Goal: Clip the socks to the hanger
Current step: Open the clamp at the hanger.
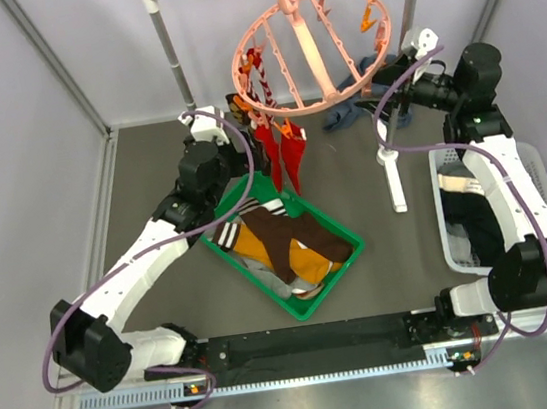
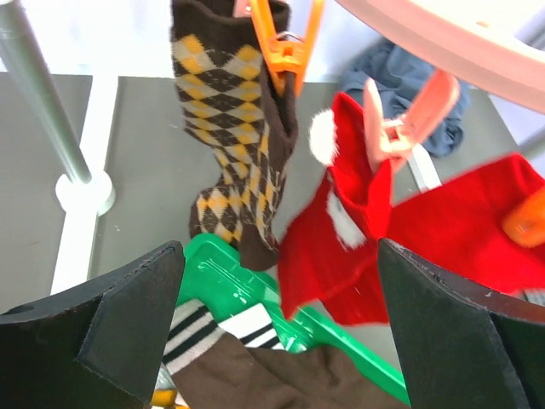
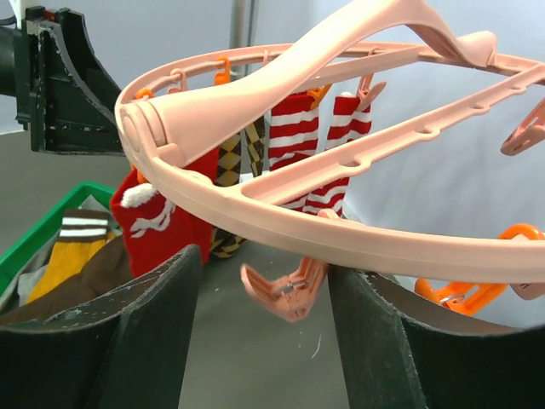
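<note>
The hanger (image 1: 312,53) hangs at upper centre with socks (image 1: 283,158) clipped at its left edge, the left gripper (image 2: 281,249) spread wide before them, the right gripper (image 3: 260,264) jaws apart beneath its rim.

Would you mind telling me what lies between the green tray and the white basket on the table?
The rail's white foot stands between the green tray and the white basket; the top external view shows it.
</note>
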`<action>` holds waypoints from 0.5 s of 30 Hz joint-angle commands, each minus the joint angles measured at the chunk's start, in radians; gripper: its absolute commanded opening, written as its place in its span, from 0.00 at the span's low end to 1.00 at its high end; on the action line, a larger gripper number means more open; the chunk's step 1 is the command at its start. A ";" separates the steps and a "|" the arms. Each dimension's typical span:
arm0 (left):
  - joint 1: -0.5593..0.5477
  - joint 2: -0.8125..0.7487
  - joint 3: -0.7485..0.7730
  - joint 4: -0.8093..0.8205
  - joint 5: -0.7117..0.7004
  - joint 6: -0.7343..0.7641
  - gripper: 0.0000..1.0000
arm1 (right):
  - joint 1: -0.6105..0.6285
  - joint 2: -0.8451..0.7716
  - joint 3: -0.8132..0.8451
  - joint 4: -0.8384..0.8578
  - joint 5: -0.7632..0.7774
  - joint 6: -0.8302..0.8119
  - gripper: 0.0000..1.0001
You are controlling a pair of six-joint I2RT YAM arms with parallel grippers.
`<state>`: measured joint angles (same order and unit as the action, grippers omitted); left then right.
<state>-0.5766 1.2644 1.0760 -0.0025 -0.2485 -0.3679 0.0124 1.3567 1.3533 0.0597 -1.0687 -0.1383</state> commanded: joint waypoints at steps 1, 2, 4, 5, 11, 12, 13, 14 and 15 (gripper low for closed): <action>0.014 0.030 0.053 0.090 -0.074 -0.009 0.99 | 0.023 -0.041 -0.039 0.142 0.033 0.008 0.59; 0.018 0.038 0.056 0.094 -0.077 -0.011 0.98 | 0.023 -0.047 -0.051 0.150 0.035 0.014 0.58; 0.034 0.058 0.073 0.101 -0.080 -0.009 0.98 | 0.023 -0.054 -0.060 0.160 0.033 0.023 0.55; 0.040 0.064 0.085 0.102 -0.078 -0.011 0.98 | 0.024 -0.062 -0.066 0.161 0.032 0.025 0.54; 0.070 0.121 0.134 0.101 -0.064 0.017 0.98 | 0.038 -0.088 -0.079 0.170 0.023 0.045 0.43; 0.073 0.124 0.139 0.101 -0.064 0.020 0.98 | 0.043 -0.090 -0.079 0.170 0.019 0.054 0.41; 0.075 0.131 0.140 0.102 -0.069 0.026 0.98 | 0.047 -0.091 -0.079 0.169 0.016 0.057 0.40; 0.080 0.136 0.147 0.105 -0.071 0.029 0.98 | 0.054 -0.090 -0.079 0.169 0.013 0.063 0.39; 0.087 0.139 0.148 0.107 -0.071 0.030 0.98 | 0.063 -0.094 -0.080 0.163 0.016 0.069 0.36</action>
<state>-0.5045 1.3926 1.1740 0.0429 -0.3061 -0.3618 0.0425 1.3037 1.2709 0.1707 -1.0317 -0.0921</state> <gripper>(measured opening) 0.985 0.397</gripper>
